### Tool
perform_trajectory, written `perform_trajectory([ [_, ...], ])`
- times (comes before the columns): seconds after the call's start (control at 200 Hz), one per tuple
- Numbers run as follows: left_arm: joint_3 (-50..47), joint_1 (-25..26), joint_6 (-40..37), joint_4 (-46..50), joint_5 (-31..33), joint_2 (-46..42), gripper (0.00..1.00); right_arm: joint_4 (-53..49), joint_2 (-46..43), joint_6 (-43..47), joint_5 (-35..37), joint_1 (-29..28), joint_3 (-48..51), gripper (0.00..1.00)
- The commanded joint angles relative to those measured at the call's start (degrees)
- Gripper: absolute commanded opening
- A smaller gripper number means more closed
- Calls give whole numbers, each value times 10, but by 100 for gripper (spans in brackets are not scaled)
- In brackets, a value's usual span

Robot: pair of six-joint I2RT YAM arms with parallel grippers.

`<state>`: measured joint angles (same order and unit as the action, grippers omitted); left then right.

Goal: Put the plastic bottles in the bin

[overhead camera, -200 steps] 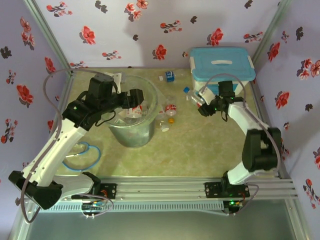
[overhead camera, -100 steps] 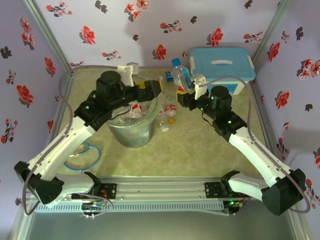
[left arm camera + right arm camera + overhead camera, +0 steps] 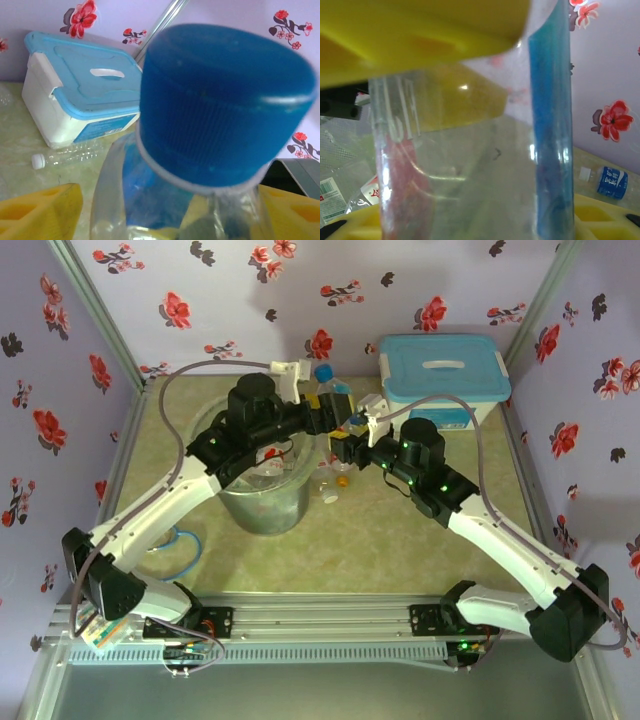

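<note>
The right gripper point(image 3: 475, 222) is clamped on the lower body of an upright blue-capped bottle point(image 3: 329, 387), holding it off the table point(image 3: 400, 540). The left gripper point(image 3: 170, 217) straddles the same bottle higher up, its yellow fingers point(image 3: 40, 210) close on either side; whether they press it I cannot tell. The bottle hangs just right of the far rim of the bin point(image 3: 262, 508). More bottles point(image 3: 330, 485) lie on the table beside the bin.
</note>
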<state>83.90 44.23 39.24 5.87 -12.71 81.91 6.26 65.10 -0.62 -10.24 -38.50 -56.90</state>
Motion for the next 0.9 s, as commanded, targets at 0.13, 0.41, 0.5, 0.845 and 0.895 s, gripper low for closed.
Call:
perform_trajectory([
  [0.13,26,4,-4,-28,-5,8,61,26,6,-4,3,-5,-21,60],
  [0.41,44,-1,-11,-8,-4,10,54,13,2,2,-9,-5,-30,93],
  [0.5,48,-11,-15,8,-4,4,54,-7,-10,21,-6,-5,-34,99],
  [0.845,101,-128,-83,264,27,-50,54,-119,-84,100,93,25,-20,99],
  [0.895,125,-133,-107,323,46,-41,54,-124,-88,96,97,37,-11,99],
])
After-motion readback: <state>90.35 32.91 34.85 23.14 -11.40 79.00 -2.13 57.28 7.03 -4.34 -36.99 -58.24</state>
